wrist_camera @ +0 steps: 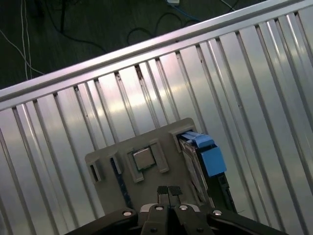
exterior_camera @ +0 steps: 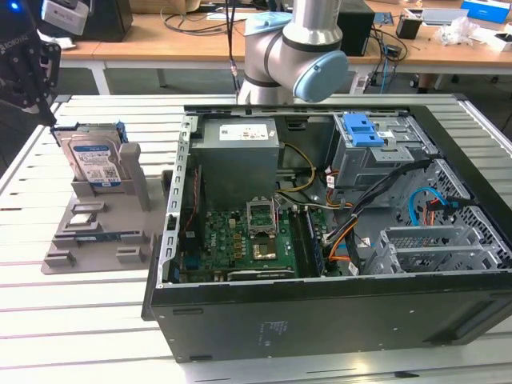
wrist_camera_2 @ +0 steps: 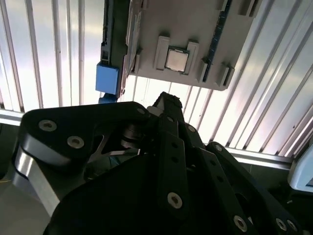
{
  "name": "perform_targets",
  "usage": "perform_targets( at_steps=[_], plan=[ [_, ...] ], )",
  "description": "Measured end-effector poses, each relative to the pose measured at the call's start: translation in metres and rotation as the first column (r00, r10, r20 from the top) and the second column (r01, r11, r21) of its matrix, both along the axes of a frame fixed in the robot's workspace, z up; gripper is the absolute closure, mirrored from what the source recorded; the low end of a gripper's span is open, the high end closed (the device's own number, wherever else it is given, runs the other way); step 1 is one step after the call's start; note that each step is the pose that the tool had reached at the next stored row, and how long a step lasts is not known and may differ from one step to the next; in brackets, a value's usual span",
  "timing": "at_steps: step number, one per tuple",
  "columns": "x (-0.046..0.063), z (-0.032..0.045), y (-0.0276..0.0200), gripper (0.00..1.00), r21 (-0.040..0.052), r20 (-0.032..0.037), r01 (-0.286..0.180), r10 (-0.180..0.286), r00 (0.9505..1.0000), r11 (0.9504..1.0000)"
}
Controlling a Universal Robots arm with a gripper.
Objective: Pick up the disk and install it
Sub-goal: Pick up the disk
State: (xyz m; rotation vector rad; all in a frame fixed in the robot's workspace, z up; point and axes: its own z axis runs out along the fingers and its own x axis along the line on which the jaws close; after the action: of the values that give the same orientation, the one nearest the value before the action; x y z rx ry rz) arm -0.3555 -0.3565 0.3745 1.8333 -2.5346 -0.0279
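The disk (exterior_camera: 94,160) is a silver drive with a white-and-blue label and blue side rails. It stands upright on edge in a grey holder tray (exterior_camera: 96,232) on the exterior view's left. My black gripper (exterior_camera: 46,112) hangs above and just beyond the disk's upper corner, apart from it. In the first wrist view the gripper (wrist_camera: 168,191) looks down on the tray (wrist_camera: 110,181), with its two fingertips pressed together and nothing between them. Beside them I see the disk (wrist_camera: 194,164) edge-on with its blue rail. The second wrist view also shows the tray (wrist_camera_2: 195,29) and the disk's blue rail (wrist_camera_2: 107,79).
A square processor chip (wrist_camera: 143,159) and a blue memory stick (exterior_camera: 88,238) sit in other slots of the tray. An open computer case (exterior_camera: 320,320) fills the exterior view's right, holding a grey power-supply box (exterior_camera: 238,160) and a metal drive cage with a blue latch (exterior_camera: 364,128). All rest on a slatted table (exterior_camera: 72,320).
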Motion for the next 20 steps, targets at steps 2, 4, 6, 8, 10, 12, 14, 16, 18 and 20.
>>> perform_targets(
  at_steps=[2, 4, 6, 8, 10, 12, 14, 16, 18, 20],
  plan=[
    [0.0, 0.0, 0.0, 0.89, 0.0, 0.0, -0.028, 0.028, 0.9996, 0.9996],
    [0.0, 0.0, 0.0, 0.89, 0.0, 0.0, -0.052, 0.052, 0.9986, 0.9986],
    [0.0, 0.0, 0.0, 0.89, 0.0, 0.0, -0.071, 0.071, 0.9975, 0.9975],
    [0.0, 0.0, 0.0, 0.89, 0.0, 0.0, -0.09, 0.09, 0.9959, 0.9959],
    [0.0, 0.0, 0.0, 0.89, 0.0, 0.0, -0.104, 0.104, 0.9946, 0.9946],
    [0.0, 0.0, 0.0, 0.89, 0.0, 0.0, -0.126, 0.126, 0.9921, 0.9921],
    [0.0, 0.0, 0.0, 0.89, 0.0, 0.0, -0.155, 0.155, 0.988, 0.988],
    [0.0, 0.0, 0.0, 0.89, 0.0, 0.0, -0.173, 0.173, 0.9849, 0.9849],
    [0.0, 0.0, 0.0, 0.89, -0.0001, 0.0, -0.189, 0.189, 0.9819, 0.9819],
    [0.0, 0.0, 0.0, 0.89, 0.0, 0.0, -0.205, 0.205, 0.9789, 0.9789]
  ],
)
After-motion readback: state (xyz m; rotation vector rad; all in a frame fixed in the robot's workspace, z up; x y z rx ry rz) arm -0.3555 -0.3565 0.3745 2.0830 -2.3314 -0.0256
